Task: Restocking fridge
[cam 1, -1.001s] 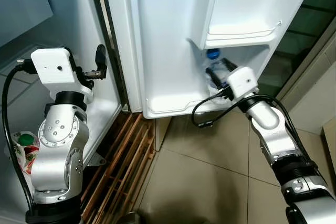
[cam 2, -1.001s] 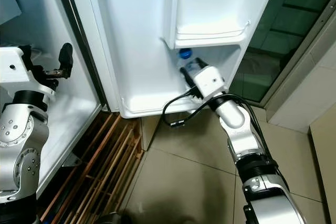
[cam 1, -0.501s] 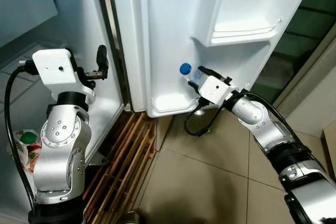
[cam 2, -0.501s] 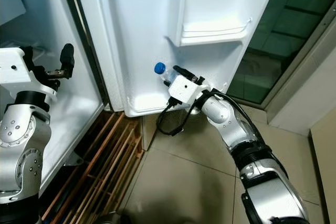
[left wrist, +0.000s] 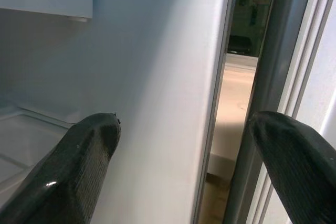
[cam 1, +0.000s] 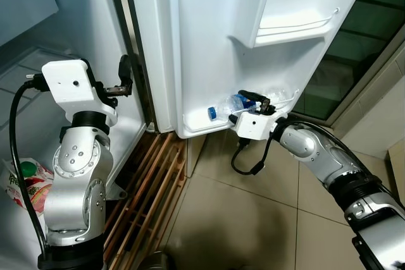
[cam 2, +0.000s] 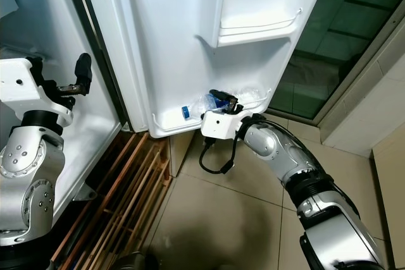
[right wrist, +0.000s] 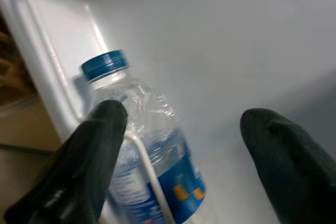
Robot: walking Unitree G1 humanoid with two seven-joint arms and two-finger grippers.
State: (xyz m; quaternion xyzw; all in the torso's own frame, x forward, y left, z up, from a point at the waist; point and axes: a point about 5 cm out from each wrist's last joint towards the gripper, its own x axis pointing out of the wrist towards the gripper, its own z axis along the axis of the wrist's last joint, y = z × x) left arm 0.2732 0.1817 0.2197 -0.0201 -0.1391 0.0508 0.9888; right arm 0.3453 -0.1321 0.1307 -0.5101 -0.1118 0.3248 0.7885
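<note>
White plastic lines the open fridge door [cam 1: 209,42], whose lowest door shelf [cam 1: 201,124] carries a clear water bottle [cam 1: 231,104] with a blue cap [cam 1: 212,113] and a blue label. The bottle is seen lying tilted on its side in that shelf, its cap end pointed toward the hinge side of the door and resting near the shelf's front rail. The right claw [right wrist: 178,129] is held at the shelf, just beside the bottle; in the right wrist view its two black fingers [right wrist: 100,145] are spread wide, one finger overlapping the bottle's shoulder while the other is kept apart over the bare white wall. Whether that finger actually touches the bottle cannot be told. A black cable [cam 1: 250,159] is looped below the right wrist. An upper door shelf [cam 1: 297,23] is seen above.

The left claw [cam 1: 124,75] is raised beside the edge of the fridge body [cam 1: 95,23], its fingers [left wrist: 84,161] spread apart on either side of the dark door seal [left wrist: 257,77]. A green-capped carton [cam 1: 28,178] is seen low by the left arm, and wooden slats [cam 1: 149,188] lie on the tiled floor [cam 1: 253,219].
</note>
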